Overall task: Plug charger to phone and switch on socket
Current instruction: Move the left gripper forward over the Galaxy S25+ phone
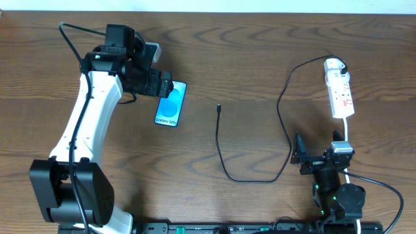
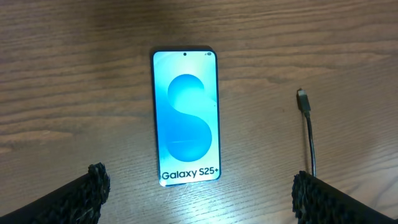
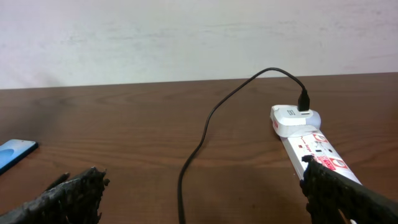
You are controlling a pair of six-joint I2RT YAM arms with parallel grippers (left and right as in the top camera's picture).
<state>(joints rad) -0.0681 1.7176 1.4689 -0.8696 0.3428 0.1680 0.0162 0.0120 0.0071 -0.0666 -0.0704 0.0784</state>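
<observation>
The phone (image 1: 171,104) lies face up on the wooden table, its blue screen lit (image 2: 185,115); its corner shows at the far left of the right wrist view (image 3: 15,151). My left gripper (image 1: 162,86) hovers over the phone's end, open and empty (image 2: 200,191). The charger (image 1: 218,140) is a thin black cable. Its small plug (image 1: 219,108) lies loose right of the phone (image 2: 303,99). The cable (image 3: 211,118) runs to a white adapter (image 3: 293,118) in the socket (image 1: 340,94), a white strip (image 3: 314,148). My right gripper (image 1: 317,148) stands open near the strip's near end (image 3: 202,179).
The cable loops across the table between the two arms (image 1: 260,180). The strip's white cord (image 1: 347,133) runs down beside the right arm. A pale wall (image 3: 186,37) stands behind the table's far edge.
</observation>
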